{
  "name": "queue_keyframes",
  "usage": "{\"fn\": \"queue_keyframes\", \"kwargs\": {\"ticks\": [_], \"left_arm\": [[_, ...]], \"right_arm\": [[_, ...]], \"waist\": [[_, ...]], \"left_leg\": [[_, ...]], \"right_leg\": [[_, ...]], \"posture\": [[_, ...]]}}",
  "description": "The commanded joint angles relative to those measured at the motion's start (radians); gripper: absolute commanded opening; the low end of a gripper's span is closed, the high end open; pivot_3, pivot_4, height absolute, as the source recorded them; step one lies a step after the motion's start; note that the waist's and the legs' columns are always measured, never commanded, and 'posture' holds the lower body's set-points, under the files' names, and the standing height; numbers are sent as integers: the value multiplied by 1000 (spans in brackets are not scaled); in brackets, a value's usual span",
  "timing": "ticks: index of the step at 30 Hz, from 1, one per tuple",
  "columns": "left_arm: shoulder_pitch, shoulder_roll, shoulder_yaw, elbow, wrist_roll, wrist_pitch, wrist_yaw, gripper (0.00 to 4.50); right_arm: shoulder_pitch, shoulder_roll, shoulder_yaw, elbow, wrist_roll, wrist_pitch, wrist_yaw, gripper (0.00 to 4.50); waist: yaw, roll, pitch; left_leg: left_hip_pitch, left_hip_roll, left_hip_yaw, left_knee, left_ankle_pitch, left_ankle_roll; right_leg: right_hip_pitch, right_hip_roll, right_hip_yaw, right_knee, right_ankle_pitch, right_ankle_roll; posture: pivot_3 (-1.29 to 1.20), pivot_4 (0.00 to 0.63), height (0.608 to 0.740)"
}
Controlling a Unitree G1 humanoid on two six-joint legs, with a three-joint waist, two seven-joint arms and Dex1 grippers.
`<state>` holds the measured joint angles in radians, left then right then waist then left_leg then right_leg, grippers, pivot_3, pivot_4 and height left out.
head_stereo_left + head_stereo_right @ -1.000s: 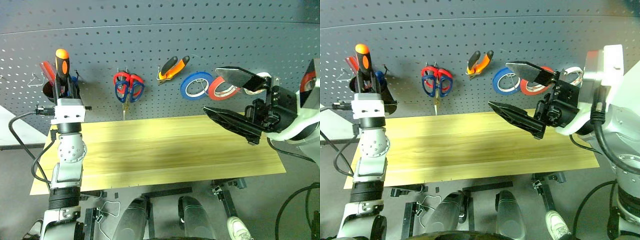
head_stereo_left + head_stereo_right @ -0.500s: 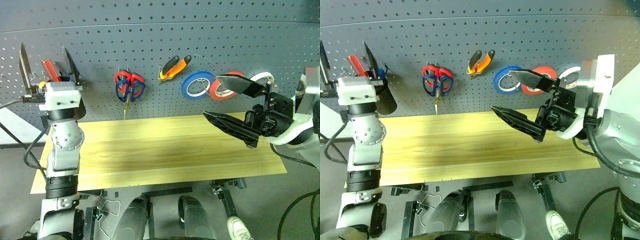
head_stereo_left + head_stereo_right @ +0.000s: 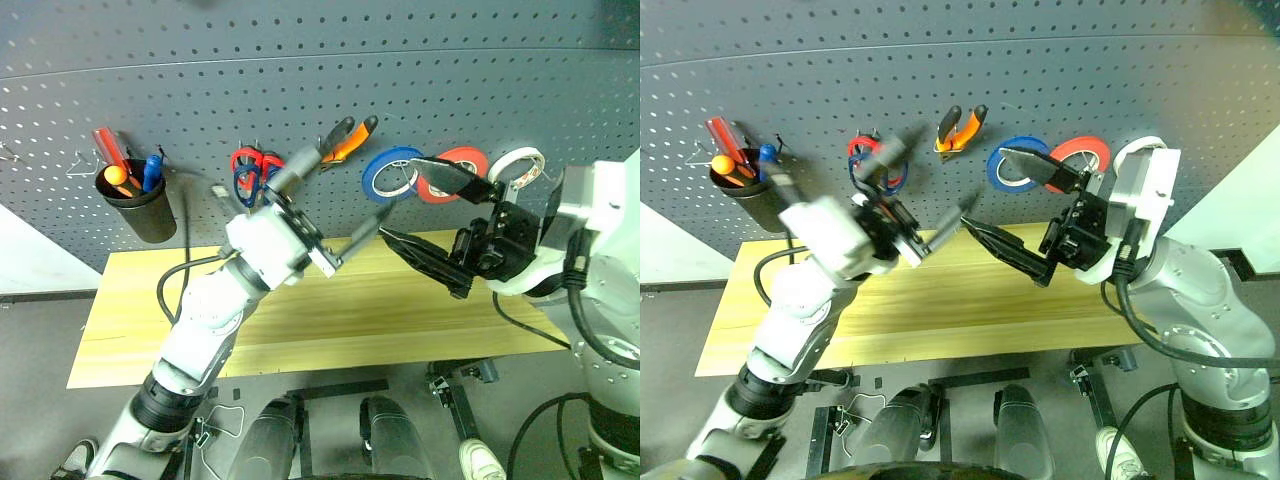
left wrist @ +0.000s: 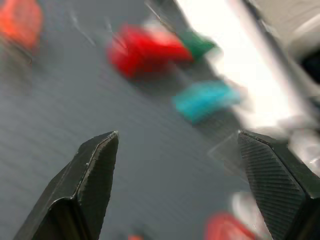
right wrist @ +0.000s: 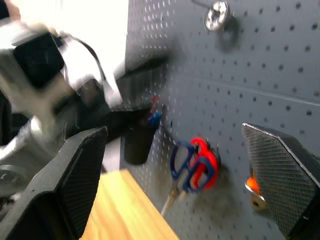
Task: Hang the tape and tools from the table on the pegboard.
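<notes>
The two tools stand nearest the camera, raised over the worktop (image 3: 130,330), whose light wood surface carries nothing in these views. The left tool (image 3: 325,205) has its fingers spread wide and grips nothing; the right tool (image 3: 430,215) is likewise fully spread and empty, with one finger crossing in front of the red tape (image 3: 452,173). The two tools sit close together in mid-air, and the main risk I judge from here is a clash between them, or a finger catching a hung item: the right tool's upper finger lies over the red tape's ring, and a careless sweep could lift it off its hook. The left tool's tips are near the pliers (image 3: 347,138) and the scissors (image 3: 252,170), so a sideways swing could knock either down. Behind them, on the pegboard (image 3: 300,60), the task's things appear hung: the red tape is a flat bright ring with a pale core, between a blue roll (image 3: 390,172) and a white roll (image 3: 520,165); the pliers hang tilted, orange-and-black handles upward; the small screwdriver (image 3: 118,174) stands in the black cup (image 3: 145,212), its orange-yellow knob showing.
</notes>
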<state>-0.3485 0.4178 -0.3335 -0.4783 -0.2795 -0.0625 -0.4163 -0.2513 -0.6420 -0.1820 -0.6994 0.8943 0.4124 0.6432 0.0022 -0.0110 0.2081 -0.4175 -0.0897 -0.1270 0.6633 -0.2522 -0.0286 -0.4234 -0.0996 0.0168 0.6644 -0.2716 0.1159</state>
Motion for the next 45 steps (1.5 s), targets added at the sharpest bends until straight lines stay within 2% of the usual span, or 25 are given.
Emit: {"fn": "queue_keyframes", "kwargs": {"ticks": [1,4,9,15,17,20,27,33,45], "left_arm": [[36,58,-15,53,-108,235,-121,3935],[54,79,-5,72,-137,436,-122,3935],[110,74,27,75,-57,386,-128,3935],[292,113,154,30,-32,388,-94,3935],[350,115,208,32,-34,392,-76,3935],[437,109,282,31,-55,368,-80,3935],[553,75,403,31,-107,261,-143,3935],[531,30,360,35,-86,250,-141,3935],[557,19,362,41,-51,239,-152,3935]], "right_arm": [[38,40,37,-45,-58,-48,-9,4500],[91,71,79,-55,-126,-71,-21,4500],[181,127,140,-66,-217,-95,-67,4500],[378,133,126,-50,-404,-125,-152,4500],[448,134,117,-39,-459,-144,-168,4500],[545,157,73,-32,-452,-160,-171,4500],[729,142,0,-17,-384,-186,-55,4500],[627,172,32,37,-405,-175,-83,4500],[618,160,42,59,-374,-104,-71,4500]], "waist": [[7,1,-8],[13,0,-12],[14,-1,-30],[15,3,-70],[22,3,-77],[39,4,-93],[60,4,-109],[64,4,-114],[66,6,-117]], "left_leg": [[1,0,0,0,0,0],[7,1,0,0,0,0],[9,1,-1,-1,-1,1],[12,1,0,-7,-1,0],[18,1,0,-11,0,0],[28,2,1,-15,0,0],[29,3,0,-15,-1,0],[32,4,3,-15,-3,-3],[31,4,3,-16,-2,2]], "right_leg": [[2,0,0,0,0,0],[8,1,0,-1,0,0],[11,1,0,-4,0,0],[12,1,2,-7,0,0],[17,1,2,-10,0,0],[28,2,2,-17,-2,-3],[30,1,2,-18,-3,-4],[34,1,3,-19,-6,-3],[31,2,4,-18,-6,-6]], "posture": [[53,91,710],[53,78,710],[53,59,710],[64,38,710],[69,32,710],[77,28,710],[80,35,710],[85,31,710],[94,39,710]]}}
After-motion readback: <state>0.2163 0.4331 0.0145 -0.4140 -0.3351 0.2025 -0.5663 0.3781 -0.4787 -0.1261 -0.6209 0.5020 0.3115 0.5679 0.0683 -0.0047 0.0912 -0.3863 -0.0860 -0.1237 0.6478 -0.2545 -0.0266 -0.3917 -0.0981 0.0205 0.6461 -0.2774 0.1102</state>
